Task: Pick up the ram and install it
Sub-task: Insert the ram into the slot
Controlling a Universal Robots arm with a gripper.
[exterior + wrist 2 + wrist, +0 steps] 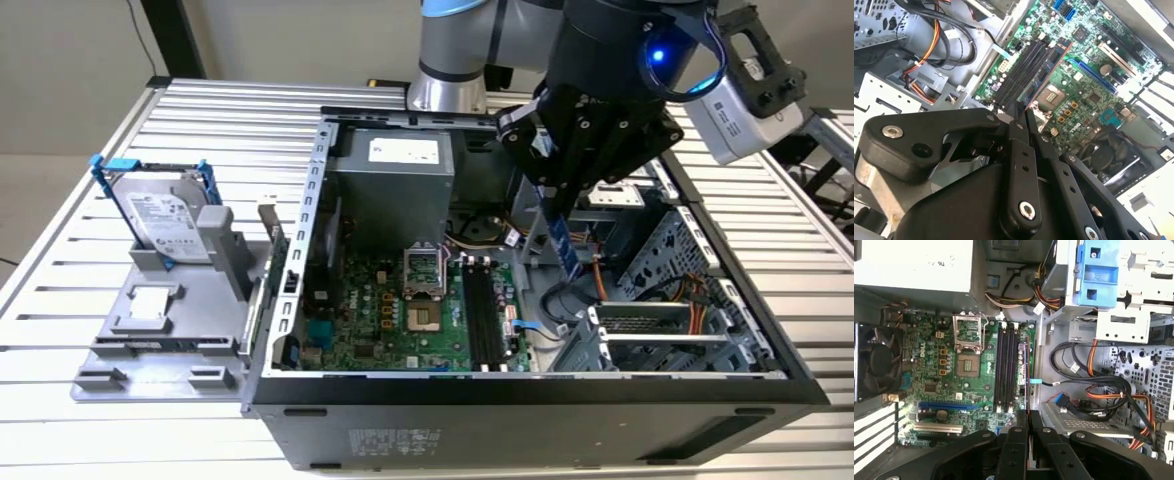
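Ram (566,236) hangs upright in the exterior view, pinched at its top by the gripper (558,198), over the open computer case (534,420). In the first wrist view the fingers (1016,436) squeeze its thin edge, just beside the black slots (1005,370) on the green board (934,375). In the second wrist view its edge sits next to those slots

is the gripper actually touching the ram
Touching. The exterior view shows the gripper with its fingers closed on the ram, which hangs below them.
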